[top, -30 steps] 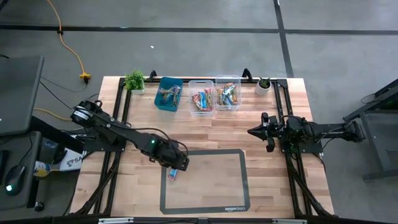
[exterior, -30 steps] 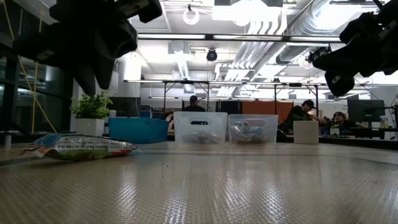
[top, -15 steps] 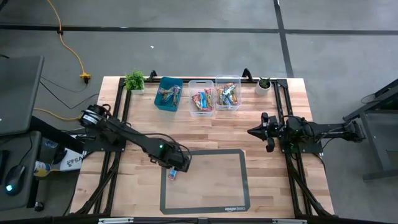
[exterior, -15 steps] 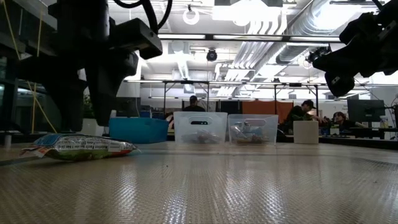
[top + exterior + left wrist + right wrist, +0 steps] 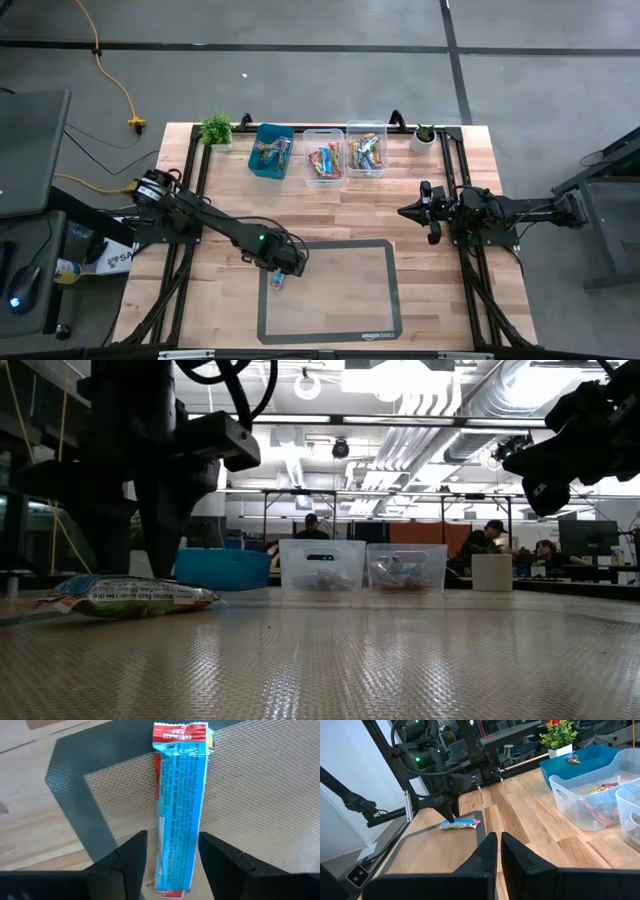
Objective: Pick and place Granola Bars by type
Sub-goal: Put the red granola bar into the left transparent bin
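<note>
Left wrist view shows the relation that matters: a blue granola bar (image 5: 180, 805) lies flat on the woven grey mat (image 5: 260, 795), near the mat's dark-bordered corner, and its long axis runs straight out from the left gripper (image 5: 172, 855), passing through the gap between the two dark fingers (image 5: 131, 857). The jaws are spread, one on each long side of the wrapper, not yet touching it, so closing them would pinch the bar across its narrow width. From above, the left gripper (image 5: 283, 262) sits at the mat's far-left corner with the bar (image 5: 278, 282) just beside its tip. The low view has the bar (image 5: 130, 596) resting on the mat with the left arm's dark fingers (image 5: 160, 510) coming down behind it; how close the tips are to the surface I cannot tell from there. The right gripper (image 5: 432, 213) waits well apart, off the mat on the right side of the table, its fingers pressed together in its own wrist view (image 5: 494, 851). The left arm is plainly the nearer one. Three bins (image 5: 326, 152) at the far edge already hold sorted bars; my guess is the next move is a short descent and squeeze.
</note>
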